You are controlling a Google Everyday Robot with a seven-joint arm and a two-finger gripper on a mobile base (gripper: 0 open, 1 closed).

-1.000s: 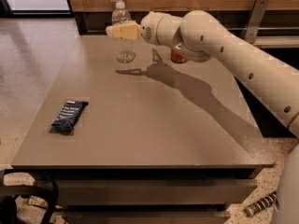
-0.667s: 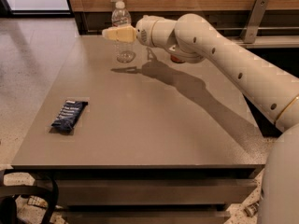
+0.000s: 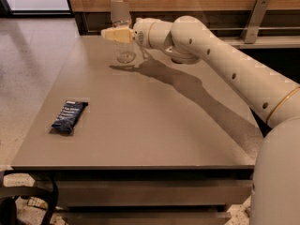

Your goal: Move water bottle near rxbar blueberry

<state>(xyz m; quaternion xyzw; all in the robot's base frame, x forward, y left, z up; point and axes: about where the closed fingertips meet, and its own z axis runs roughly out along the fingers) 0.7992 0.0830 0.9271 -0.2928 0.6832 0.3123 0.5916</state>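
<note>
The water bottle [image 3: 123, 50] is clear with ribbed sides. It stands upright at the far edge of the grey table [image 3: 154, 125], left of centre. My gripper [image 3: 112, 34] reaches in from the right and lies across the bottle's middle, level with its upper body. The cream tip sticks out past the bottle's left side. The rxbar blueberry [image 3: 69, 116], a flat dark navy wrapper with white lettering, lies near the table's left edge towards the front, well apart from the bottle. My white arm [image 3: 220, 60] spans the right half of the table.
A wooden wall panel and a ledge with a metal bracket [image 3: 258, 13] run behind the table. The floor [image 3: 28, 78] drops off to the left of the table. Black gear [image 3: 18, 205] sits at the lower left, below the table's front edge.
My arm has pushed further left, so the gripper now lies across the bottle. The bottle and the bar have stayed in place.
</note>
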